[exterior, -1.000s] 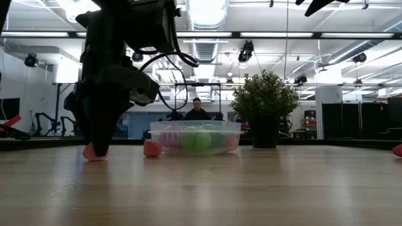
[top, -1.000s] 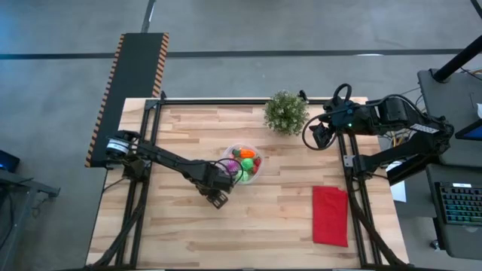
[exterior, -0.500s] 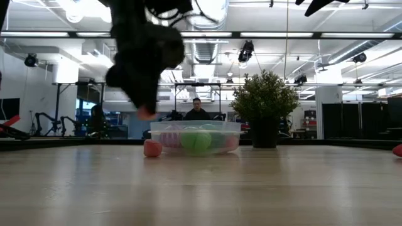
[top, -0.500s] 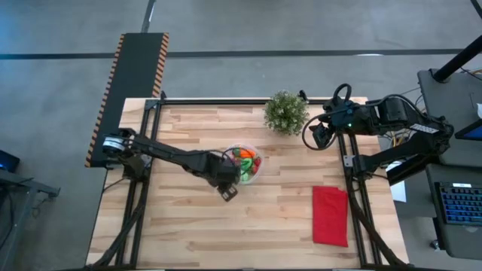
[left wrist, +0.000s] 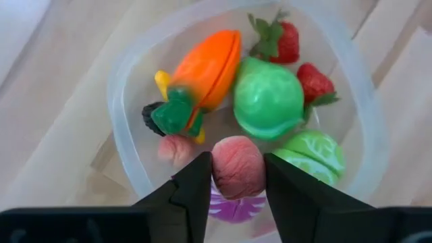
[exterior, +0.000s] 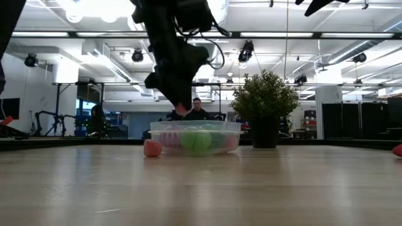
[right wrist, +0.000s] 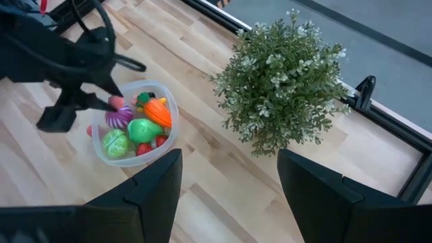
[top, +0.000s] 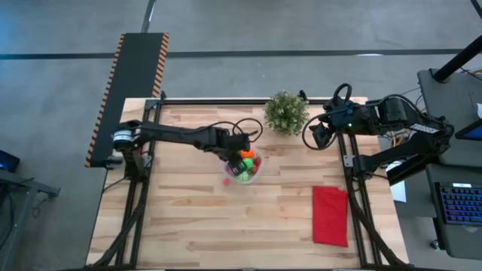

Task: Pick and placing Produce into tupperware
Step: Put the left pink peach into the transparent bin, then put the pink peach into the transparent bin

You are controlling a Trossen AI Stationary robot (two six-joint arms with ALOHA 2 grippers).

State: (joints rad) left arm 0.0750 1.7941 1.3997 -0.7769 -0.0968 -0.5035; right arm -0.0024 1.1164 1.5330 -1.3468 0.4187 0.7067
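One pink fruit [left wrist: 237, 167] clamped in left gripper [left wrist: 236, 177] above tupperware [left wrist: 128, 145] mid-bench; next: release; right gripper [right wrist: 229, 177] apart, idle.

No text, label, brand, number or sign can be read in any of the views.
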